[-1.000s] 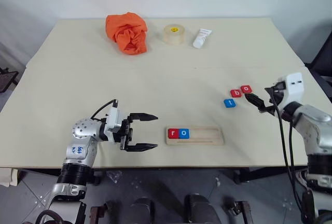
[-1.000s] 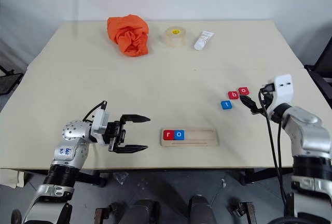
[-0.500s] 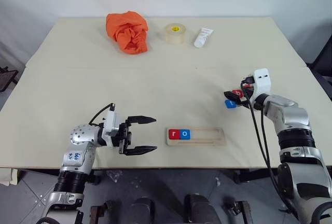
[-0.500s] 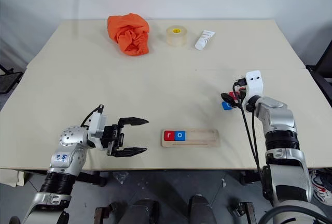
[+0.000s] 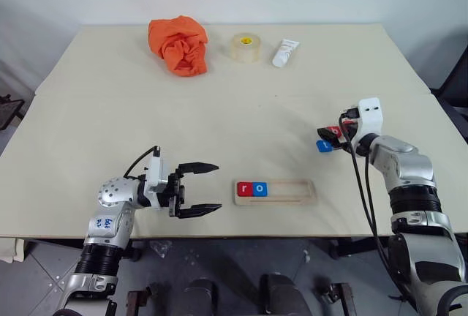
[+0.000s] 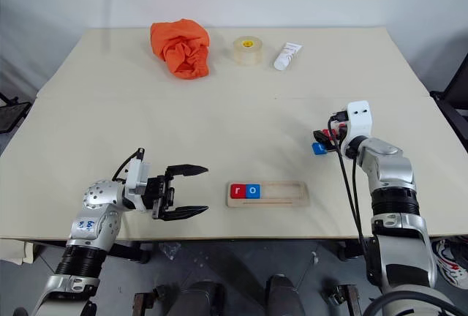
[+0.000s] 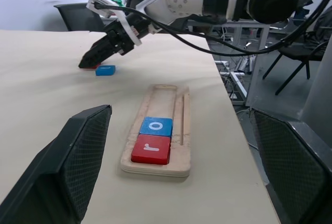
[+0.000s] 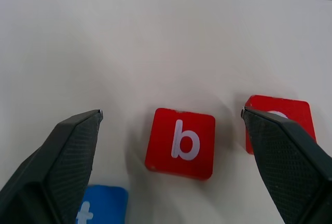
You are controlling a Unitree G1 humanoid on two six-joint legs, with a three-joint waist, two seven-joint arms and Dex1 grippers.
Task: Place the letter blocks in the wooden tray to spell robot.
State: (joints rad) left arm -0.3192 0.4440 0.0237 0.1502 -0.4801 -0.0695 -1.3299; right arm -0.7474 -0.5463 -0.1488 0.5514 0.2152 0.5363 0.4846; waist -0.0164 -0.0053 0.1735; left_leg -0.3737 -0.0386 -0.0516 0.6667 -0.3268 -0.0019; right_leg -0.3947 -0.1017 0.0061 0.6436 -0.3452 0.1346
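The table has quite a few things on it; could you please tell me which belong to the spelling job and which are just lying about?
Part of the job:
- wooden tray
- red r block and blue o block, in the tray
- red b block, red block beside it and blue t block, loose on the table

Lying about:
- orange cloth
- tape roll
- white tube

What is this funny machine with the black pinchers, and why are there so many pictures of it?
It's a robot with two arms. Two pictures come from cameras in its head; two come from cameras on its wrists. The left gripper hangs open beside the wooden tray, which holds a red r and a blue o. The right gripper is open around the red b, holding nothing yet. An orange cloth, a tape roll and a white tube lie farther back.
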